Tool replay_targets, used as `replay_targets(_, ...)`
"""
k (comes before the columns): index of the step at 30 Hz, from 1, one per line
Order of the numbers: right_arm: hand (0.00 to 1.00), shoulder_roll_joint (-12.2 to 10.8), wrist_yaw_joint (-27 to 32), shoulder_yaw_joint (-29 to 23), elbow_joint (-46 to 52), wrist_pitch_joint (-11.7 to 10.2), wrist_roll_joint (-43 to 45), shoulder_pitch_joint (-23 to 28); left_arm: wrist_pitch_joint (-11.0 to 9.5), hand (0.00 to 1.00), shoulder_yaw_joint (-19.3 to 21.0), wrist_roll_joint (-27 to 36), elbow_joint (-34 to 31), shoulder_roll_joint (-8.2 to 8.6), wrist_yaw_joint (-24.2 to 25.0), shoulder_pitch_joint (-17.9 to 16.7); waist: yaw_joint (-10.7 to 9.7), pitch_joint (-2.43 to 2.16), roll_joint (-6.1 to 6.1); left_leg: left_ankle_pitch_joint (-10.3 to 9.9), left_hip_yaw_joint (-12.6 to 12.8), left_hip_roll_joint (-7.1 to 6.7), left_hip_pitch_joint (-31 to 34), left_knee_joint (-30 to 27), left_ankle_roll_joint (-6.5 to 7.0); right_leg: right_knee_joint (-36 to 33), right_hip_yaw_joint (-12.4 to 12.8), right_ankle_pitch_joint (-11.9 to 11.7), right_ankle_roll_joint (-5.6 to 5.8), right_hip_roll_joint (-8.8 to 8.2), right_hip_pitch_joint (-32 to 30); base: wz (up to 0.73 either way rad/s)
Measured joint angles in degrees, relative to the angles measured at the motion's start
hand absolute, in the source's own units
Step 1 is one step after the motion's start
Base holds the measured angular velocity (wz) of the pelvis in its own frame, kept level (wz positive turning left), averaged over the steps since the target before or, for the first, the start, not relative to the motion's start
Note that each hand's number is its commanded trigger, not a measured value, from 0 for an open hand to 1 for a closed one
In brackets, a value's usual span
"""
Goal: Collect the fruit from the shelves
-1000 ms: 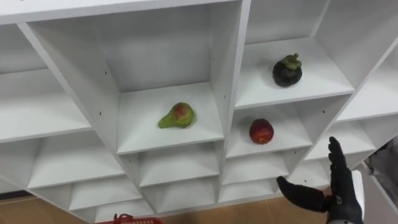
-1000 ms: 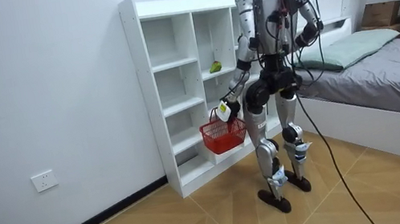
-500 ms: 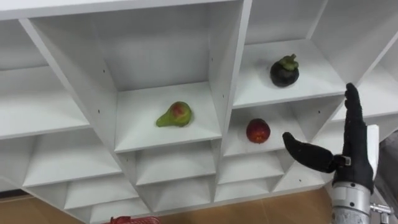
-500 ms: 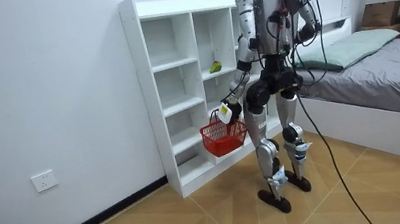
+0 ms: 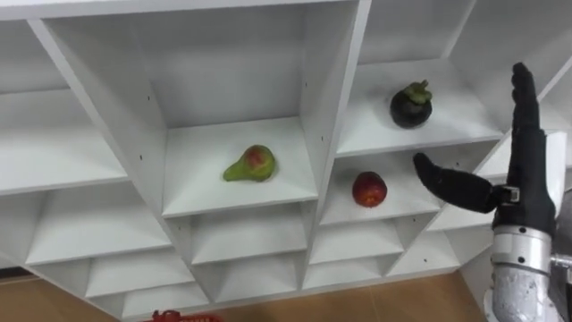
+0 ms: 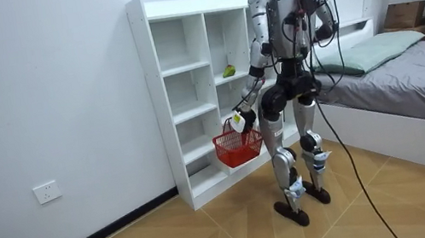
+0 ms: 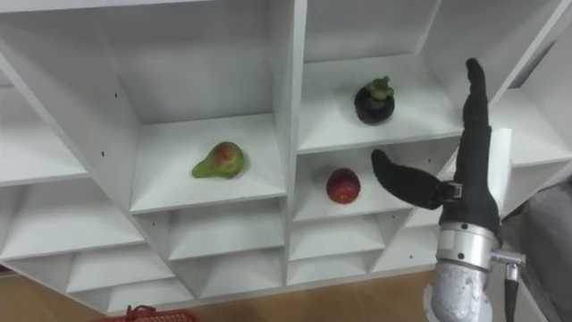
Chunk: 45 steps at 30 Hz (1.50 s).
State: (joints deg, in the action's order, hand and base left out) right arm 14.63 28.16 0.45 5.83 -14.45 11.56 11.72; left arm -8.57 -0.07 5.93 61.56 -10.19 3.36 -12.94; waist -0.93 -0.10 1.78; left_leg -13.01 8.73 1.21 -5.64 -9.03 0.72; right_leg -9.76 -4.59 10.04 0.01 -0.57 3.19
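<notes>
White boxy closet [image 5: 332,98], lumpy pear [image 5: 250,165], mesh basket [image 6: 238,146]

A white shelf [image 5: 332,107] of open compartments is faced. A mangosteen [image 5: 410,104] is set in an upper compartment, to the left of the raised fingers of the right hand [image 5: 523,179]. A red fruit [image 5: 369,189] is laid in the compartment below, just left of the thumb. A pear [image 5: 250,165] is laid on its side one column further left, well apart from the hand.

Black robot hand [image 5: 523,192], white back tag, silver wrist, dark cables
</notes>
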Motion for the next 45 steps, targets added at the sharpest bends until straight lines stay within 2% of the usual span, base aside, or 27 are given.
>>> replay_targets(4,0.00,0.4,-0.9,-0.5,0.0,0.0,-0.6,-0.4,0.3,1.00,0.0,-1.2,0.0,0.04,0.3,0.2,0.1,0.05,0.33,0.0,-0.1,0.03,0.1,-0.1,0.00,0.0,-0.2,0.0,0.00,-0.04,-0.1,0.00)
replay_targets(9,0.00,1.8,-1.7,-1.9,-0.3,0.2,-2.2,-0.6,1.0,1.00,1.5,-2.4,0.0,0.00,1.2,1.3,1.3,0.42,1.18,0.0,-0.2,0.01,0.1,-0.3,0.00,0.0,-0.5,0.0,0.00,-0.09,0.2,0.01)
replay_targets(14,0.00,1.8,-1.7,-3.9,-3.7,0.8,-3.9,-4.5,2.0,1.00,2.3,-3.6,-0.1,0.00,1.2,1.5,1.4,0.42,1.89,0.0,-1.1,-0.08,0.1,-0.3,0.01,0.1,-1.3,0.0,0.00,-0.19,0.8,0.09)
replay_targets(20,0.00,2.0,-3.5,-5.5,-6.7,1.4,-3.9,-8.2,2.3,1.00,4.3,-4.1,-0.1,-0.05,1.1,0.8,1.4,0.39,1.77,0.0,-1.6,-0.08,0.0,-0.5,0.00,0.1,-1.9,0.0,0.00,-0.25,0.9,0.04)
replay_targets(28,0.00,2.0,-5.9,-5.5,-10.1,2.0,-4.4,-10.0,2.3,1.00,4.4,-4.3,-1.0,-0.27,0.7,0.1,1.6,0.36,1.84,0.0,-2.0,-0.12,-0.1,-0.6,0.00,0.1,-2.1,0.0,0.00,-0.26,1.2,0.00)
replay_targets(32,0.00,2.0,-6.4,-5.5,-11.6,2.1,-4.5,-10.0,2.3,1.00,4.4,-4.3,-1.2,-0.26,0.6,0.2,2.4,0.37,1.81,0.0,-2.1,-0.11,-0.1,-0.7,-0.01,0.1,-2.1,0.0,0.00,-0.27,1.4,0.00)
replay_targets(45,0.00,2.0,-7.8,-5.3,-11.6,2.1,-2.3,-10.0,2.9,1.00,4.4,-4.4,-1.2,-0.02,0.5,0.1,3.1,0.40,1.93,0.0,-3.3,-0.16,0.0,-1.4,-0.02,0.0,-3.5,0.0,-0.01,-0.43,2.0,0.05)
